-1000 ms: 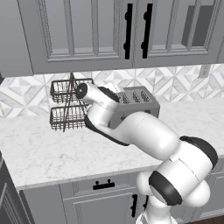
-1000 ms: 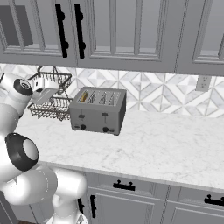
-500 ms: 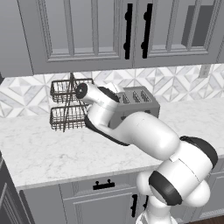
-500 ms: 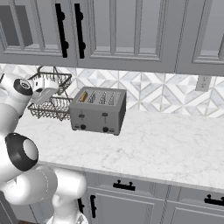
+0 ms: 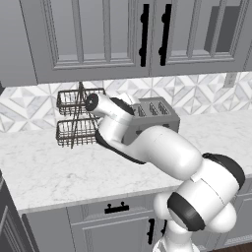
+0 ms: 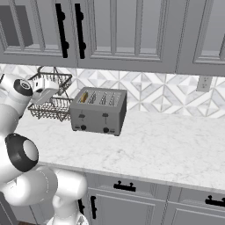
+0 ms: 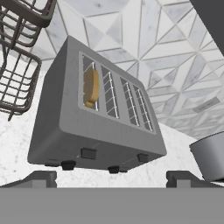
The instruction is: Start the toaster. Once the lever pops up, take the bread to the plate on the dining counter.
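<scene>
**Q:** What lay in front of you, largest thing first?

**A:** A long marble worktop ran under grey cabinets, with patterned tiles behind it. On it stood the toaster, a boxy silver-grey four-slot unit. A black two-tier wire basket rack sat just beside it, on its left in the right base view. Smallest was the bread, one tan slice standing upright in the end slot nearest the rack.

**Q:** Where were your fingers, and what were they doing?

**A:** My fingers were spread wide and released, grasping nothing. In the hand view the toaster sat between the two tips and beyond them, apart from both, its front face turned toward me. Two dark levers and small knobs ran along the lower front, and the lever under the bread's side was the nearer one to my left tip.

**Q:** How did you expect these things to handle?

**A:** I judged the toaster rigid and heavy enough to stay put under a downward push, though its smooth metal might slide on the marble if I pushed at an angle. The lever was a small stiff tab, best pressed squarely from above with one fingertip. The bread looked light, dry and brittle. Little of it stood above the slot, so I would pinch its top edge across the flat faces, gently, to avoid crumbling it.
</scene>
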Controlling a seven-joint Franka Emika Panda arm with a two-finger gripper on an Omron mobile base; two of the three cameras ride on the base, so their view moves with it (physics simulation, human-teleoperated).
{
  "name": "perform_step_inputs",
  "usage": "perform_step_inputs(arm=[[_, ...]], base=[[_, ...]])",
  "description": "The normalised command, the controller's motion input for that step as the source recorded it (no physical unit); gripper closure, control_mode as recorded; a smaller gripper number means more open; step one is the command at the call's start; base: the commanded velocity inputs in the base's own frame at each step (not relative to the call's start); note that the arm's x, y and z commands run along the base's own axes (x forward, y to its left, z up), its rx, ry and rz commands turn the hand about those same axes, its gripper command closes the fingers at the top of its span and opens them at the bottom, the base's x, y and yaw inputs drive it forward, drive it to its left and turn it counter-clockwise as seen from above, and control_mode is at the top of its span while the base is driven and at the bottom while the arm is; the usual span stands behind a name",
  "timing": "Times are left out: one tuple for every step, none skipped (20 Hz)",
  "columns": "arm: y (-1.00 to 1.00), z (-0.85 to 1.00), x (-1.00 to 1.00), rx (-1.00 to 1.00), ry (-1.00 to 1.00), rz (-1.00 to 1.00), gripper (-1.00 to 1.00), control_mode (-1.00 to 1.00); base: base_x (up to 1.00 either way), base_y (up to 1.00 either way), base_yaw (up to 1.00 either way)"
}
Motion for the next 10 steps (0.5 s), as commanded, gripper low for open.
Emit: perform_step_inputs(arm=[[0.0, 0.0, 0.0, 0.0, 0.0, 0.0, -1.0, -1.0], [0.0, 0.0, 0.0, 0.0, 0.0, 0.0, -1.0, -1.0], [0.0, 0.0, 0.0, 0.0, 0.0, 0.0, -1.0, -1.0], [0.0, 0.0, 0.0, 0.0, 0.0, 0.0, -1.0, -1.0], [0.0, 0.0, 0.0, 0.0, 0.0, 0.0, -1.0, -1.0], [0.0, 0.0, 0.0, 0.0, 0.0, 0.0, -1.0, -1.0], [0.0, 0.0, 0.0, 0.0, 0.0, 0.0, -1.0, -1.0], [0.0, 0.0, 0.0, 0.0, 0.0, 0.0, -1.0, -1.0], [0.0, 0.0, 0.0, 0.0, 0.0, 0.0, -1.0, -1.0], [0.0, 0.0, 0.0, 0.0, 0.0, 0.0, -1.0, -1.0]], base=[[0.0, 0.0, 0.0], [0.0, 0.0, 0.0], [0.0, 0.0, 0.0], [0.0, 0.0, 0.0], [0.0, 0.0, 0.0], [0.0, 0.0, 0.0], [0.0, 0.0, 0.0], [0.0, 0.0, 0.0], [0.0, 0.0, 0.0], [0.0, 0.0, 0.0]])
